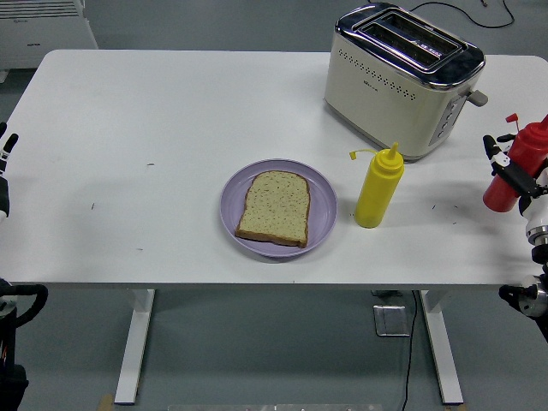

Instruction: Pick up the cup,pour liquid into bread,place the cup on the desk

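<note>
The left hand (5,175) barely shows at the table's left edge — whether its fingers are open or curled cannot be told; a slice of brown bread (274,207) lies on a round lilac plate (234,208) at mid-table; just right stands a yellow squeeze bottle (378,188), a cream-and-chrome toaster (402,77) behind it; at the right edge the right hand (519,177) is clamped around a red squeeze bottle (517,164) — tilted, its cap uppermost.

Right hand (521,178): at the right edge, fingers wrapped around a red bottle (517,168). Left hand (4,175): barely visible at the left edge.
</note>
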